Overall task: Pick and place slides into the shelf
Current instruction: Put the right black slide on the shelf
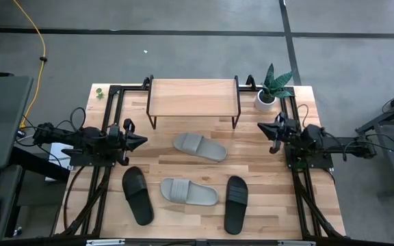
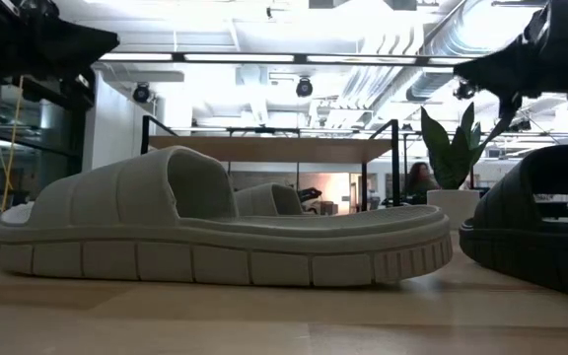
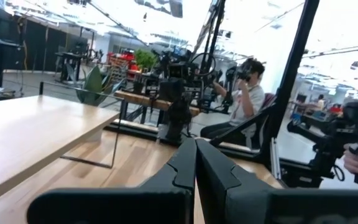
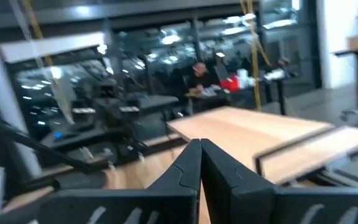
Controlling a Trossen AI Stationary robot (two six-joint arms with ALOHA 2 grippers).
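The slides are all loose on the tabletop, none yet on the shelf, which stands bare in the upper middle of the high view, its light board on thin dark legs. Next in size, one black slide lies at lower left, angled, and the other black slide at lower right, nearly upright in the frame. Between them rests the near grey slide, lying crosswise, and the far grey slide sits just below the shelf at centre, also tilted. A small potted plant stands at the shelf's right end. The left end effector hangs at middle left, its fingers pressed together to a point; the right end effector hangs at middle right, likewise pressed together. Neither holds anything, so the task looks barely begun. To start well, I would judge the far grey slide the easiest first pick, being closest to the shelf and between both arms. The chosen end effector must spread before descending, then take the wide strap or one sidewall. The slide should be lifted clear of the shelf's front edge and set at one end of the board, leaving room for three more. The plant is near enough to the right arm's path to deserve care.
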